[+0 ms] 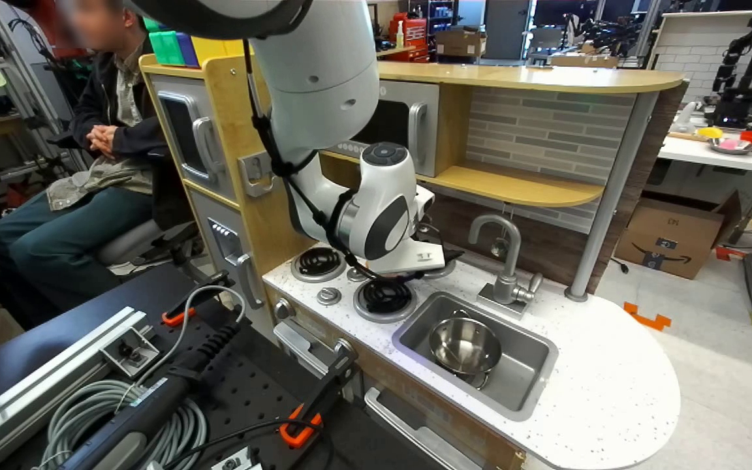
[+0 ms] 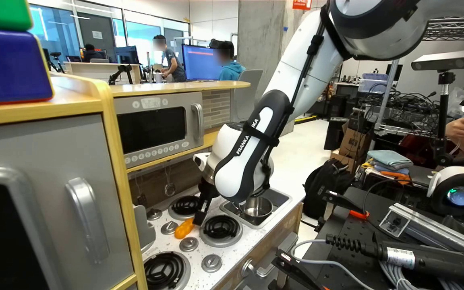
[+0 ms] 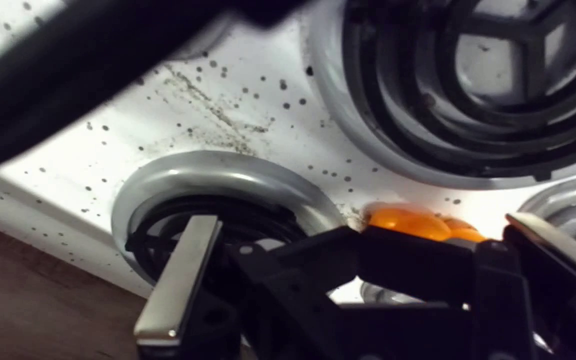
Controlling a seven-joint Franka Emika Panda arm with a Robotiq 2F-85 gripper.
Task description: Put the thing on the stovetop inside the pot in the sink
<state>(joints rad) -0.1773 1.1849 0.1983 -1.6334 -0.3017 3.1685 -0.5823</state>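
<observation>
Holding the arm (image 1: 386, 215) low over the white stovetop (image 1: 303, 292) in an exterior view, hiding the tip from sight. Can see the steel pot (image 1: 464, 346), upright, inside the silver sink (image 1: 525, 371), near the curved faucet (image 1: 513, 251). Turning to an exterior view, can spot the orange thing (image 2: 183, 229) lying on the stovetop, just beside the tip of the gripper (image 2: 199, 218), between a knob (image 2: 169, 228) and a black burner (image 2: 221, 230); cannot tell whether touching the gripper. Can find the pot there too, in the sink, well apart from the orange thing. Going by the wrist view, can read the gripper as clenched, drawn together at the middle. Can pick out the orange thing past the fingers (image 3: 418, 257), partly hidden by them, on the white surface between two burners and near a knob, seemingly outside the clench.
</observation>
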